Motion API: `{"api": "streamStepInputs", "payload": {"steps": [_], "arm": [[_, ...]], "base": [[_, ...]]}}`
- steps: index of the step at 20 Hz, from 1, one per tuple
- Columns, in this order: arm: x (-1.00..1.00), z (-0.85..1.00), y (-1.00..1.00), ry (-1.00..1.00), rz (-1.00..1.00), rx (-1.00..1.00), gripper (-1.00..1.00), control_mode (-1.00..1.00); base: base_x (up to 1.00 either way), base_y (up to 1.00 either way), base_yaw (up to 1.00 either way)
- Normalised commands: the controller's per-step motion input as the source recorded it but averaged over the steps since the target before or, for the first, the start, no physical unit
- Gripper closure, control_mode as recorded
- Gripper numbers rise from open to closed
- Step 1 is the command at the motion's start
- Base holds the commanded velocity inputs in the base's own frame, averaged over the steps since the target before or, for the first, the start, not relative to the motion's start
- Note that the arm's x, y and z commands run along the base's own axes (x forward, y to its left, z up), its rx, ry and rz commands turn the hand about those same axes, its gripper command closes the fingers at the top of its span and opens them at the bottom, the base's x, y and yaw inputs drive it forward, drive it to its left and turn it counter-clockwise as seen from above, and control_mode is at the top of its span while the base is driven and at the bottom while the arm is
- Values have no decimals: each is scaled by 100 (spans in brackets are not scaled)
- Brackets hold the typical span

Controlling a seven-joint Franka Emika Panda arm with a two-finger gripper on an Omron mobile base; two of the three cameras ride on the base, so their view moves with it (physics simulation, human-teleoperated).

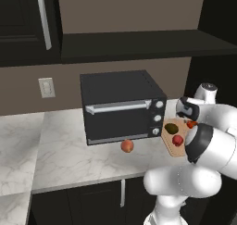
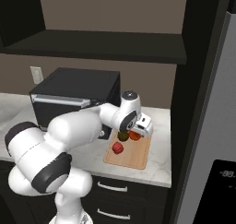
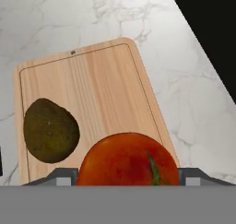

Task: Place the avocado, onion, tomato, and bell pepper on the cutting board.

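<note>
The orange-red tomato (image 3: 129, 161) sits close below the hand camera, and my gripper (image 2: 137, 131) is shut on it just above the cutting board (image 3: 101, 89). On the board's left part lies the dark avocado (image 3: 50, 131), which also shows as avocado (image 2: 123, 136) right beside the tomato (image 2: 134, 136). A crimson bell pepper (image 2: 118, 148) rests on the board (image 2: 133, 157) nearer the counter's front. The orange-pink onion (image 1: 127, 146) lies on the marble counter in front of the toaster oven, well left of the board (image 1: 178, 151).
A black toaster oven (image 1: 120, 106) stands on the counter just left of the board. A tall refrigerator (image 2: 207, 126) closes the counter's right end. A dark shelf (image 1: 139, 43) runs above. Bare marble (image 1: 60, 150) stretches to the left.
</note>
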Motion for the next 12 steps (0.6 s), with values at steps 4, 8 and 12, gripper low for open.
{"api": "streamStepInputs", "payload": {"steps": [4, 8, 12], "arm": [[27, -13, -14, 0, 0, 4, 100, -100], [13, -8, -2, -1, 0, 1, 100, -100], [20, -22, 0, -1, 0, 0, 100, -100]], "base": [[0, 0, 0], [0, 0, 0], [0, 0, 0]]}}
